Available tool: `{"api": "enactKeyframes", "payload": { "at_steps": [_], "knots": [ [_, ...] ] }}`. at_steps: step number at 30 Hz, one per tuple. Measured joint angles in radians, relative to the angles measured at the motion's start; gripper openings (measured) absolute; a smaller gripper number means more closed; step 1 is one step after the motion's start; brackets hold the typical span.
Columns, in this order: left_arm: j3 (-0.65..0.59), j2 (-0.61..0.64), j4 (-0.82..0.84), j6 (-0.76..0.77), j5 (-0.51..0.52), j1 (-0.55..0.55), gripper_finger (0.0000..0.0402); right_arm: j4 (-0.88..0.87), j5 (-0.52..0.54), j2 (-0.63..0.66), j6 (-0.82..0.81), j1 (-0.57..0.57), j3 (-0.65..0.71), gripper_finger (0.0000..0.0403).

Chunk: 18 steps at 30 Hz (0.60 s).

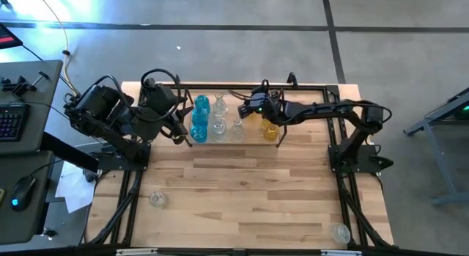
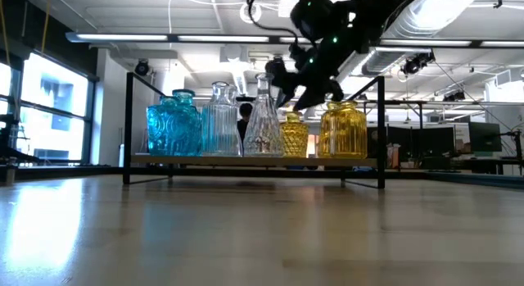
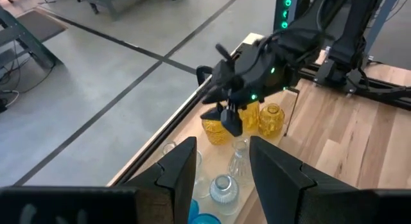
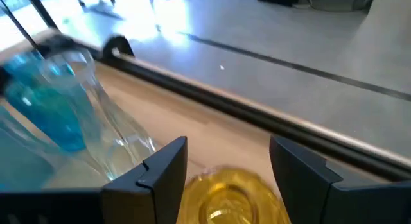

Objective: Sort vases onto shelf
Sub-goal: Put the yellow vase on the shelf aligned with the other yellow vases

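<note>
Ranged along the shelf (image 2: 254,161), a low rack of thin black rods with a pale wood floor at the table's far edge: translucent pressed-glass vases. At one end two rounded blue vases (image 2: 173,124) with a faceted pattern; beside them a ribbed clear bottle (image 2: 219,120) and a conical clear vase (image 2: 263,122) with cut lines; then a small squat amber vase (image 2: 294,135) and a broader ribbed amber jar (image 2: 343,129) at the other end. Poised directly above the amber vase's round mouth (image 4: 234,197): right gripper (image 4: 228,167), dark angular fingers parted either side of the rim, not clamped on the glass. Held near the blue end of the rack: left gripper (image 3: 221,166), fingers apart with nothing between them. Lying well apart on the planked, light-grained wooden table (image 1: 242,190), toward the near edge: one clear vase (image 1: 156,199) at left and another clear one (image 1: 339,232) at the right corner.
</note>
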<state>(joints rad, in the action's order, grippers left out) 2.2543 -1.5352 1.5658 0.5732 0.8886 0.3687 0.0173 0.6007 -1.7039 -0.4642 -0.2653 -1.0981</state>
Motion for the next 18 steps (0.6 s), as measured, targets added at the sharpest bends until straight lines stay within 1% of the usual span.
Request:
{"api": "enactKeyframes", "payload": {
  "at_steps": [8,9,11,12,14,17,18],
  "knots": [
    [0.000,0.000,0.000,-0.001,0.000,0.000,0.0136,-0.022,-0.007,0.110,0.027,0.024,0.000,0.0200],
    [0.000,0.000,0.000,-0.005,0.000,0.000,0.0136,-0.027,-0.014,0.124,0.020,0.029,0.000,0.0196],
    [0.000,0.000,0.000,-0.007,-0.002,0.000,0.0136,-0.049,-0.078,0.155,0.001,0.032,0.000,0.0181],
    [0.000,0.000,0.000,-0.007,-0.003,0.000,0.0136,-0.056,-0.123,0.171,-0.017,0.031,0.000,0.0166],
    [0.000,0.000,0.000,-0.012,-0.003,0.000,0.0136,-0.066,-0.187,0.197,-0.054,0.030,-0.001,0.0126],
    [0.000,0.000,0.000,-0.027,-0.003,0.000,0.0136,-0.058,-0.249,0.220,-0.057,0.030,-0.001,0.0040],
    [0.000,0.000,0.000,-0.027,-0.004,0.000,0.0136,-0.052,-0.269,0.224,-0.055,0.030,0.000,0.0020]
  ]
}}
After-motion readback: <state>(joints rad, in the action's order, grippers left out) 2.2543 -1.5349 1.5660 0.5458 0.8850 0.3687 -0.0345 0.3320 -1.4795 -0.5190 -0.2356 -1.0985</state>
